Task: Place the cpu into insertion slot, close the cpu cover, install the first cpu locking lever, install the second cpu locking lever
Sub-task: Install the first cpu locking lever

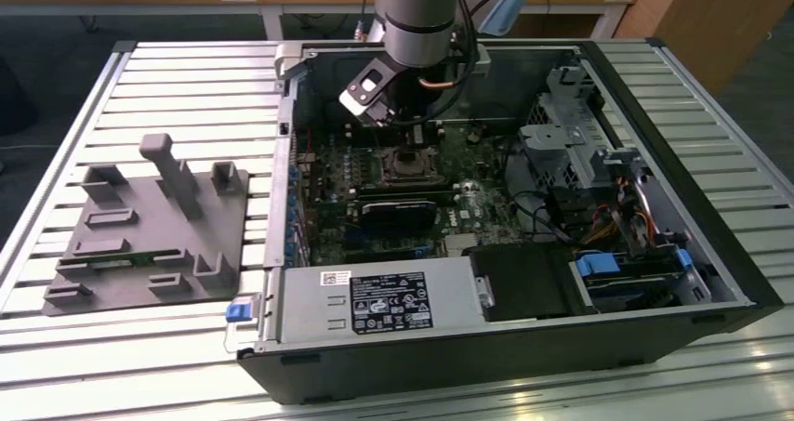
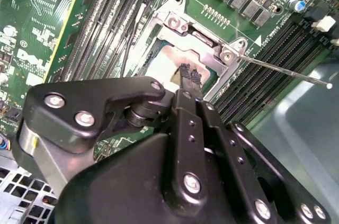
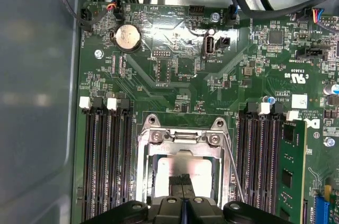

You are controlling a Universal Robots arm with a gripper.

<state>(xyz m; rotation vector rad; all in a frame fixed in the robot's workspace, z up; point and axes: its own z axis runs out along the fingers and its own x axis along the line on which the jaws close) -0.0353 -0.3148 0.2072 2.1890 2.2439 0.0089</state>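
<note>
My gripper [image 2: 189,73] is shut with nothing between its fingertips and hangs just above the insertion slot [image 1: 407,165] on the green motherboard. The cpu cover [image 3: 144,166] lies flat over the slot. Through its window I see the dull silver top of the cpu [image 3: 185,164], which also shows in the second wrist view [image 2: 161,60] beside the cover's frame [image 2: 204,41]. A thin wire locking lever [image 2: 286,71] sticks out slanted along one side of the socket [image 3: 234,173]. In the first wrist view the fingertips [image 3: 179,182] sit over the cpu's near edge.
The open computer case [image 1: 694,254] stands on a slatted table. Long black memory slots [image 3: 106,160] flank the socket, one holding a green module [image 3: 291,171]. A black card [image 1: 403,207], a power supply [image 1: 372,300] and a drive cage [image 1: 564,151] crowd the case. A grey fixture [image 1: 149,226] lies at the exterior view's left.
</note>
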